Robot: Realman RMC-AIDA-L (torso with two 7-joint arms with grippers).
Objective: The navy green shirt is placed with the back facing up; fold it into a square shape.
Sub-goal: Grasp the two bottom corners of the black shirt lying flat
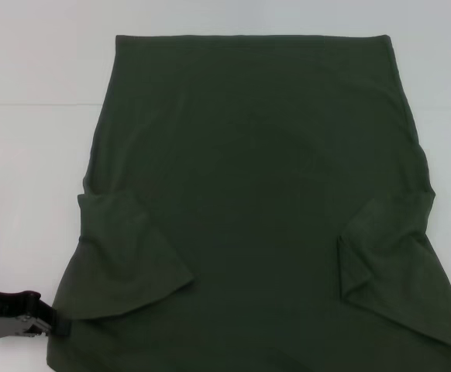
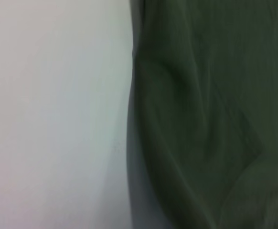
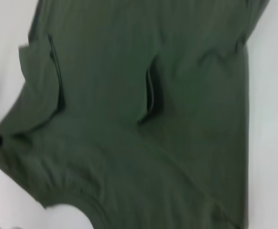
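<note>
The navy green shirt (image 1: 256, 194) lies flat on the white table (image 1: 32, 155), plain side up. Both short sleeves are folded inward: one (image 1: 129, 248) on the left, the other (image 1: 380, 248) on the right. My left gripper (image 1: 55, 324) is at the shirt's near left edge, its tip against the cloth. The left wrist view shows that shirt (image 2: 215, 114) edge next to bare table. The right wrist view looks down on part of the shirt (image 3: 144, 119), with the neckline (image 3: 81, 210) and both sleeve folds visible. My right gripper does not show.
White table surface (image 1: 24, 232) surrounds the shirt on the left, and a strip of it (image 1: 442, 77) shows on the right. The shirt's neckline end runs out of the head view at the bottom.
</note>
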